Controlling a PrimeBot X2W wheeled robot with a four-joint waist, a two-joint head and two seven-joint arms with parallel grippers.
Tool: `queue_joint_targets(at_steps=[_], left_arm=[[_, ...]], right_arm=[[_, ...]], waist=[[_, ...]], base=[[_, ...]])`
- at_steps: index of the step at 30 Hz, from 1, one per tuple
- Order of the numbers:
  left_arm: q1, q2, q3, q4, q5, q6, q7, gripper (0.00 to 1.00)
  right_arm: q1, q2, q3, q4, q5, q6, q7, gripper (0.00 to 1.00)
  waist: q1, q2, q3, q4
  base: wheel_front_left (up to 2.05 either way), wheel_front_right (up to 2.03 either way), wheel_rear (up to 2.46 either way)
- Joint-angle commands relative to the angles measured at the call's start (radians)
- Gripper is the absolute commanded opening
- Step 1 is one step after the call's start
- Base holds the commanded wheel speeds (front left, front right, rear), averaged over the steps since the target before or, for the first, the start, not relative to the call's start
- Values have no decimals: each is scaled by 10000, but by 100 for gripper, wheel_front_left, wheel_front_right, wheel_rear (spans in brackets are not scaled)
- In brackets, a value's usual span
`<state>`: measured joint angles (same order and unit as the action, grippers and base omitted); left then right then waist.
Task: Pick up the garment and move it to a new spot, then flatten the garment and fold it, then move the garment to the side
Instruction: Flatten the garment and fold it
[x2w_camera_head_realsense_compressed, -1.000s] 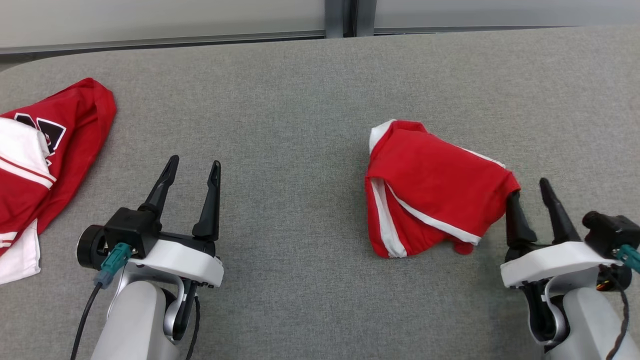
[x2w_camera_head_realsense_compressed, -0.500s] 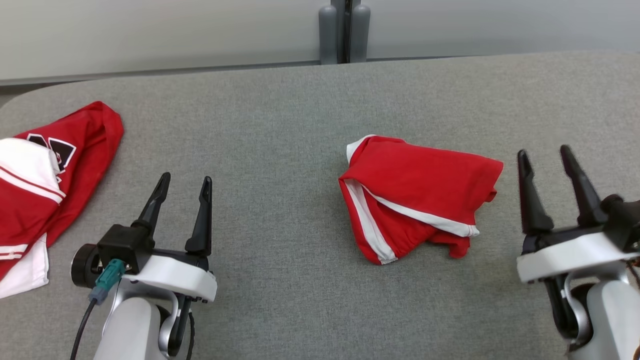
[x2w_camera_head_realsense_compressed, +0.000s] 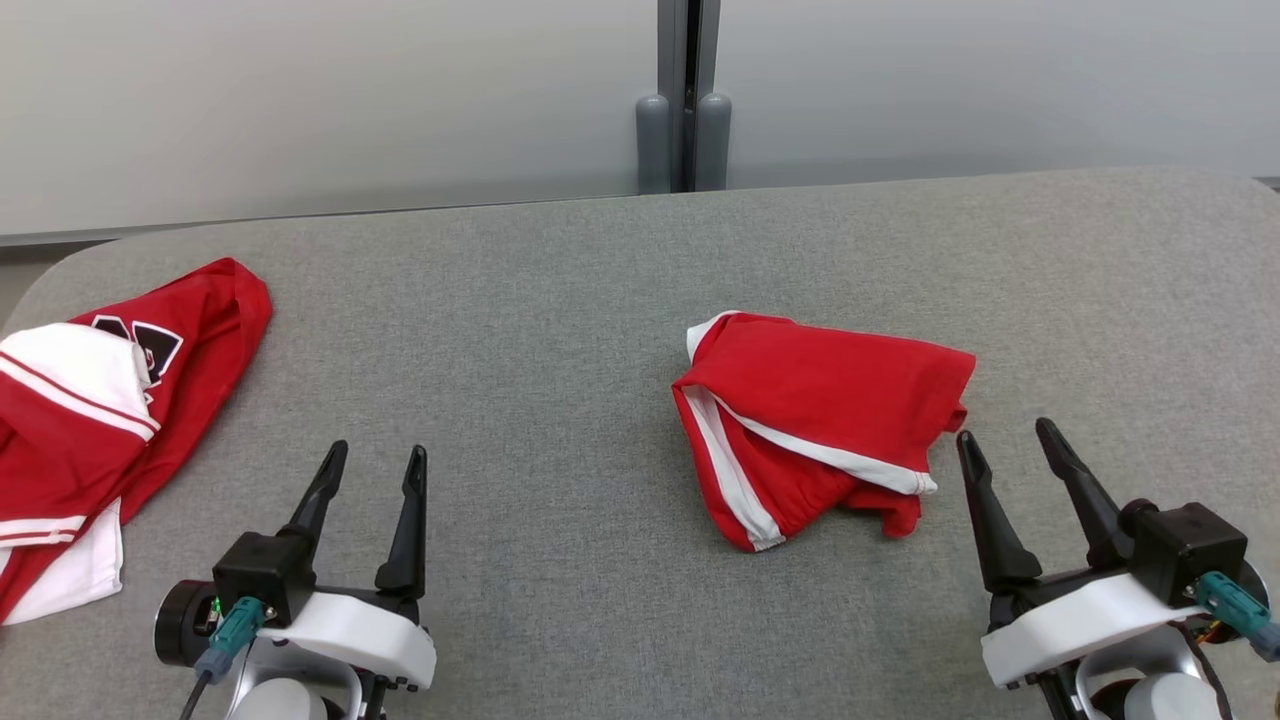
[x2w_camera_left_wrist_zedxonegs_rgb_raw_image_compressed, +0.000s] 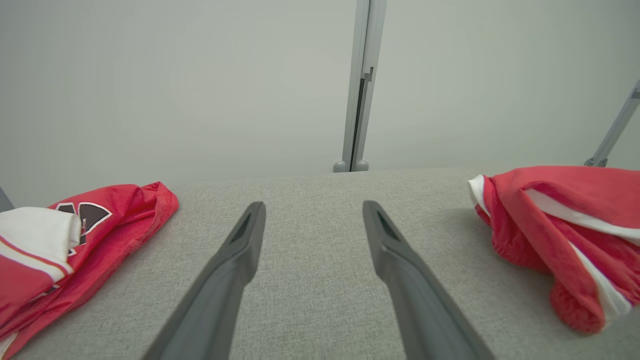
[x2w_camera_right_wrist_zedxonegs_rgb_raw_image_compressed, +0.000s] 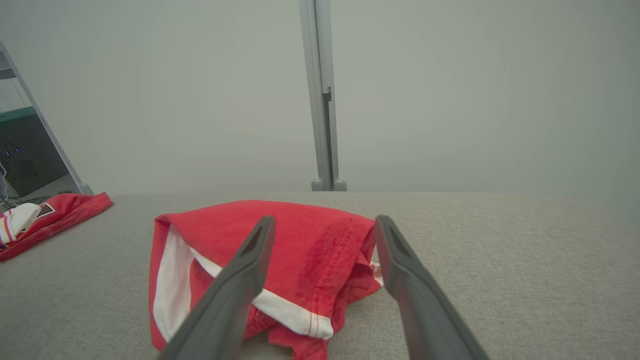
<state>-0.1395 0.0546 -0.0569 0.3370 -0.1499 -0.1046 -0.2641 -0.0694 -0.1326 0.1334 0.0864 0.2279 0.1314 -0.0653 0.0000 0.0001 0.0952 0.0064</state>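
The garment (x2w_camera_head_realsense_compressed: 830, 400) is a folded red piece with white stripes, lying right of the middle of the grey table (x2w_camera_head_realsense_compressed: 560, 300). It also shows in the left wrist view, garment (x2w_camera_left_wrist_zedxonegs_rgb_raw_image_compressed: 565, 225), and in the right wrist view, garment (x2w_camera_right_wrist_zedxonegs_rgb_raw_image_compressed: 320, 245). My right gripper (x2w_camera_head_realsense_compressed: 1005, 432) stands open just right of and nearer than its right edge, apart from the cloth, fingers pointing over it (x2w_camera_right_wrist_zedxonegs_rgb_raw_image_compressed: 325, 219). My left gripper (x2w_camera_head_realsense_compressed: 378, 450) is open over bare table at the lower left, its fingers (x2w_camera_left_wrist_zedxonegs_rgb_raw_image_compressed: 314, 205) holding nothing.
A second red and white garment (x2w_camera_head_realsense_compressed: 100, 400) with a black printed mark lies bunched at the table's left edge, also seen as a heap (x2w_camera_left_wrist_zedxonegs_rgb_raw_image_compressed: 100, 225) from the left wrist. A grey post (x2w_camera_head_realsense_compressed: 685, 100) stands at the pale wall behind the table.
My right gripper has come away from the garment's right corner and drawn back, open. The cloth has settled flatter. The camera has tilted up, so the whole picture shifted down.
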Motion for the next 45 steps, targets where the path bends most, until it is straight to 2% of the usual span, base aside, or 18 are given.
queue_joint_targets(at_steps=[1, 24, 38, 39, 40, 41, 45], left_arm=[[79, 36, -16, 33, 41, 17, -2, 100], [-47, 64, -152, 36, 26, 52, -2, 100], [-715, 14, -441, -7, -126, 75, -1, 100], [-777, 10, -451, -12, -132, 76, -1, 100], [-811, 9, -463, -10, -128, 78, -1, 100], [-826, 7, -466, -10, -132, 78, -1, 100], [-891, 3, -462, -11, -144, 83, -1, 100]], right_arm=[[109, 22, -12, -21, 36, -13, 31, 100], [85, 131, 53, 189, 100, -14, 124, 100], [-891, -4, 551, 2604, -30, -10, -281, 100], [-994, -6, 563, 2728, -11, -10, -326, 90], [-1095, -17, 564, 2793, -17, -10, -405, 37], [-1190, 0, 576, 2859, 63, -10, -445, 0], [-1382, -78, 578, 2865, 54, -10, -636, 0]], waist=[[0, -1, -42, 8], [0, -1, 110, 108], [0, -1, 995, 453], [0, -1, 1033, 466], [0, -1, 1066, 480], [0, -1, 1095, 489], [0, -1, 1153, 491]], base=[[0, 0, 0], [0, 0, 0], [0, 0, 0], [0, 0, 0], [0, 0, 0], [0, 0, 0], [0, 0, 0]])
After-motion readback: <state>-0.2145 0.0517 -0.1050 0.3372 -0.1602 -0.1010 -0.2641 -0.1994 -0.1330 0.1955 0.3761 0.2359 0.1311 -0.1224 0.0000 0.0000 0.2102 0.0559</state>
